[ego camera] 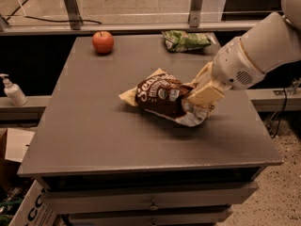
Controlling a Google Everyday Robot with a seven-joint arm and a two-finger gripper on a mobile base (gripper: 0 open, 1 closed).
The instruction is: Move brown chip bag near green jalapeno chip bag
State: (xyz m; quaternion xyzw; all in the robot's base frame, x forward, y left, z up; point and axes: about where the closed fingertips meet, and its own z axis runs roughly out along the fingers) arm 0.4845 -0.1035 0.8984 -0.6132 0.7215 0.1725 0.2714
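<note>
The brown chip bag [160,95] has white lettering and pale yellow ends. It is tilted and lifted at its right end over the middle of the grey table [94,131]. My gripper [201,92] is shut on the bag's right end, with a cream finger [206,94] lying across it. The green jalapeno chip bag [186,40] lies flat at the table's far edge, behind the brown bag and slightly to its right, apart from it.
A red apple [102,42] sits at the table's far left. A white pump bottle [12,91] stands on a ledge left of the table. A metal rail and posts [70,6] run behind the table. Drawers [150,204] sit below its front edge.
</note>
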